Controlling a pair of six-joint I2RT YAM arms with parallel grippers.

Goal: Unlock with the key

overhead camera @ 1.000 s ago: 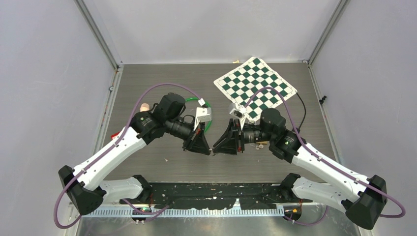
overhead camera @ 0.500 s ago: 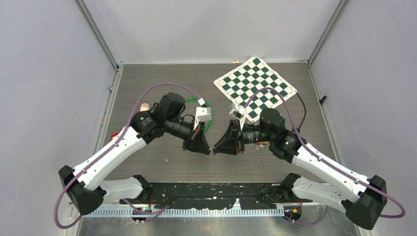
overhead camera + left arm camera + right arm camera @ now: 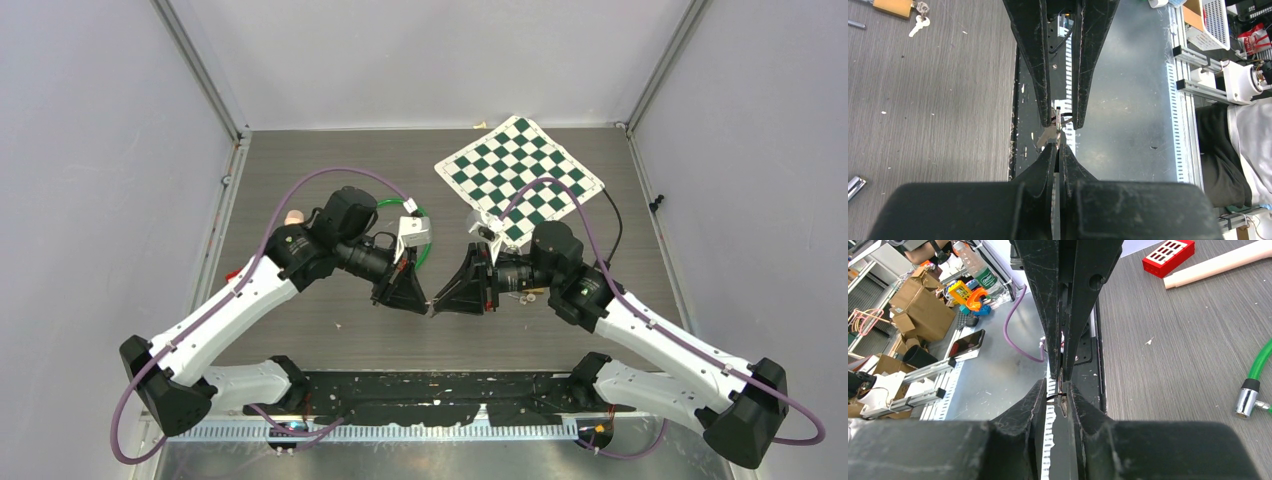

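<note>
My two grippers meet tip to tip above the table's near middle. My left gripper (image 3: pixel 425 304) is shut on a small silver key (image 3: pixel 1056 132) that sticks out past its tips (image 3: pixel 1057 148). My right gripper (image 3: pixel 440 304) is narrowly open, and its tips (image 3: pixel 1055 388) lie on either side of the key (image 3: pixel 1062 392) and its thin wire ring. A brass padlock (image 3: pixel 893 6) with spare keys (image 3: pixel 918 22) lies on the table beside the right arm, partly cut off in the left wrist view.
A green cable lock (image 3: pixel 424 240) with a chrome end (image 3: pixel 1246 401) lies behind the left wrist. A green-and-white checkered board (image 3: pixel 520 170) is at the back right. A red block (image 3: pixel 1168 257) and a wooden dowel (image 3: pixel 1218 265) lie at the left.
The right gripper has narrowed slightly. The grippers stay tip to tip at the key.
</note>
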